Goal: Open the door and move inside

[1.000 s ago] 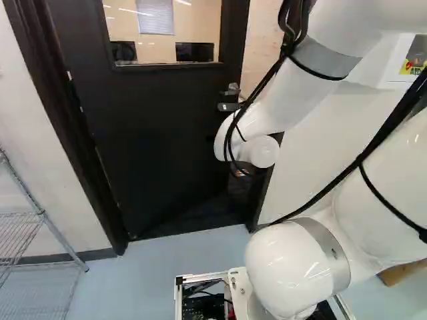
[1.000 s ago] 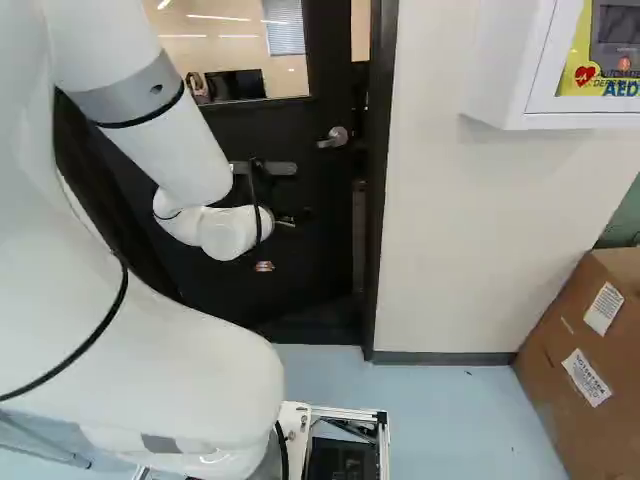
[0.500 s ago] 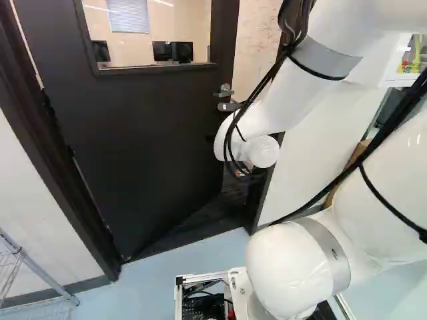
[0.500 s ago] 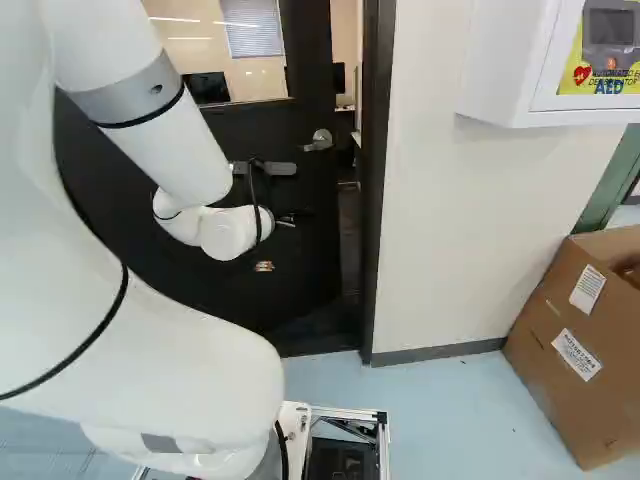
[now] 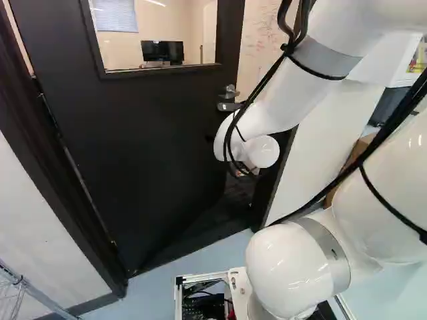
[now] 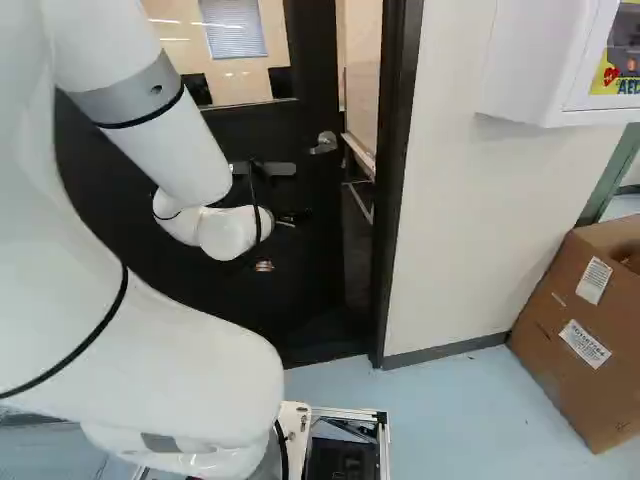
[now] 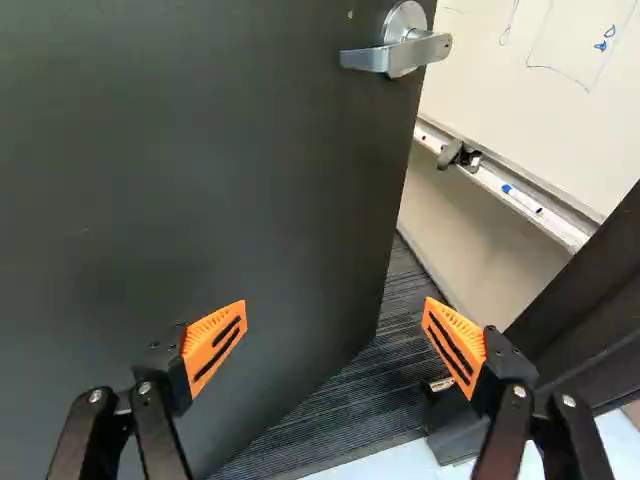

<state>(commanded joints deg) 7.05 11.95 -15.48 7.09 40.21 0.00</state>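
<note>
Door [image 5: 147, 147] cut off above, wall cabinet [image 6: 540, 70] cut short, whiteboard marks [image 5: 265, 41] illegible

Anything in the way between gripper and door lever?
Nothing visible. In the wrist view the open gripper has a clear line ahead to the lever on the ajar door. The door frame stands off to the side, beyond one finger, outside that line.
</note>
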